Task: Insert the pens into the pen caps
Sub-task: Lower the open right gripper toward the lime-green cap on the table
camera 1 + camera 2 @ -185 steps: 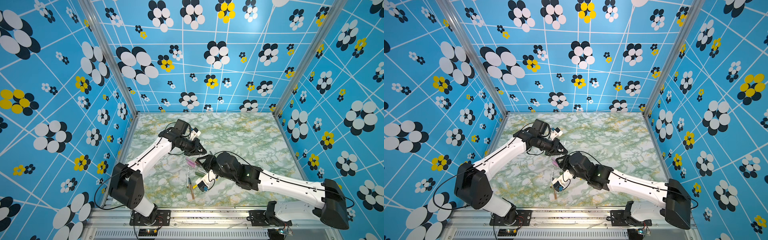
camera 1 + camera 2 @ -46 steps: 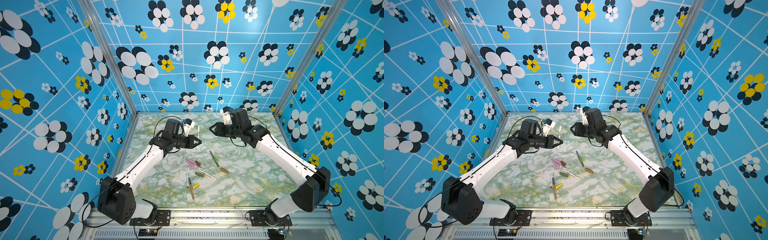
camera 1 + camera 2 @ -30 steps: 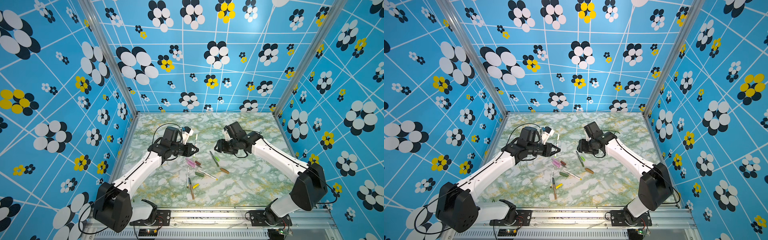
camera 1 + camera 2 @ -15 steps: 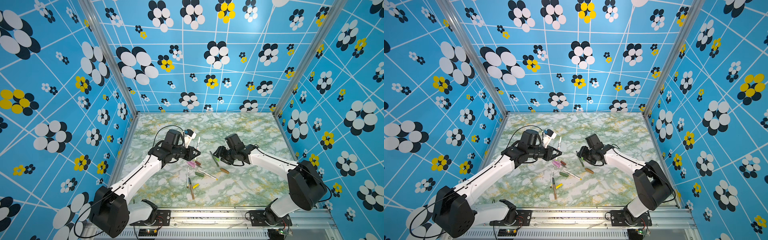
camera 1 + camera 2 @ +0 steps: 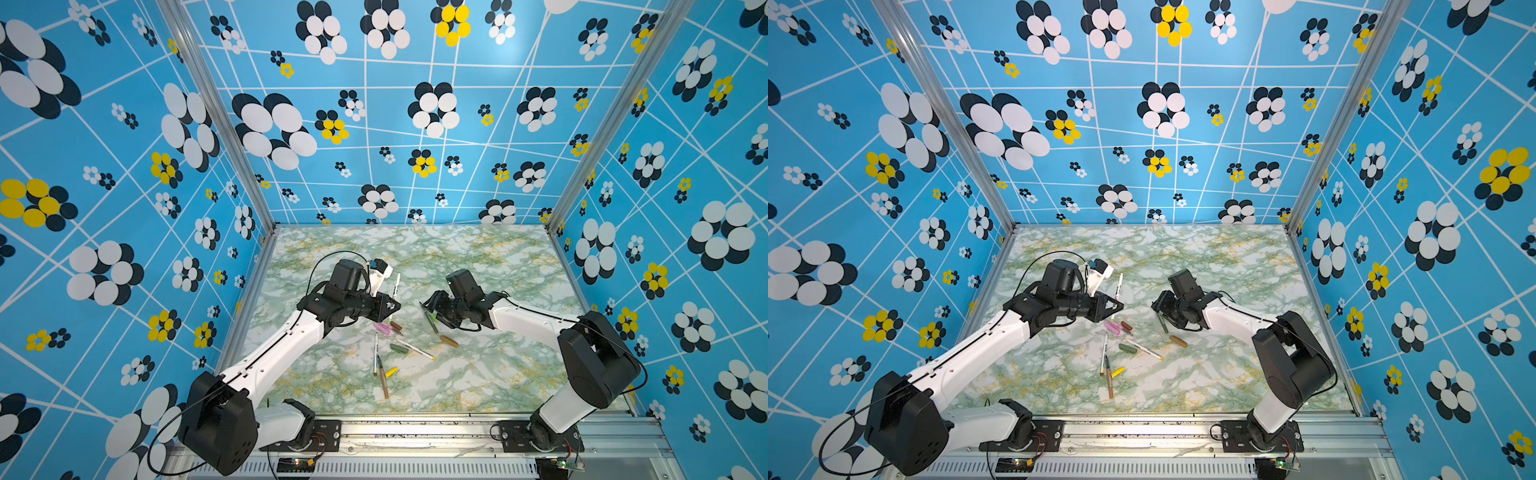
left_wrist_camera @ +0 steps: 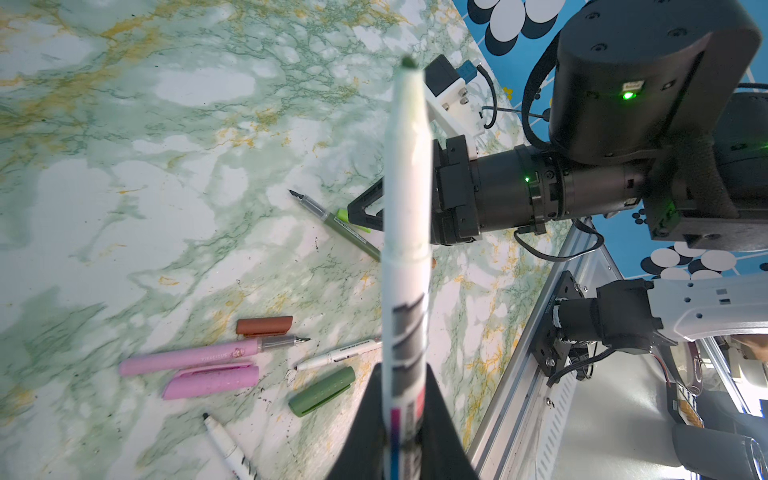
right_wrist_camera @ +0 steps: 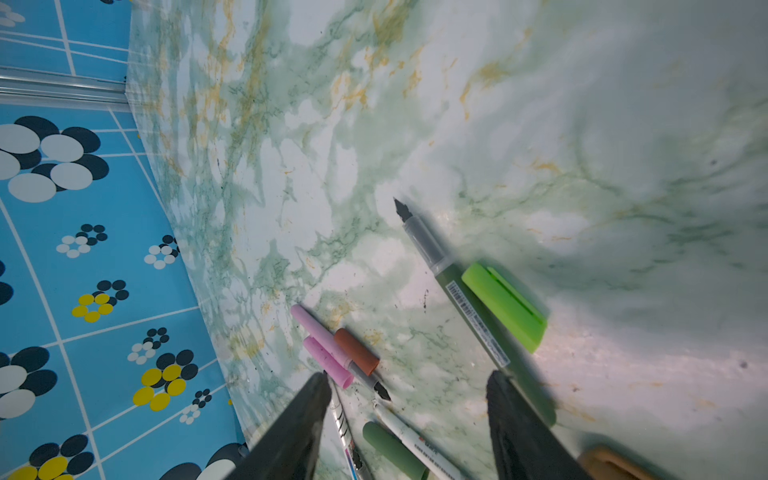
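My left pincer (image 6: 404,376) clamped on white pen (image 6: 407,208), raised near pink cap (image 6: 210,380), my right pincer (image 7: 409,386) spread wide over dark green pen (image 7: 469,307) and near light green cap (image 7: 505,307), on bench (image 5: 498,266) near pink cap

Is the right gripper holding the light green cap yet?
No, the right gripper has its jaws open and empty, while the light green cap lies on the table beside the dark green pen.
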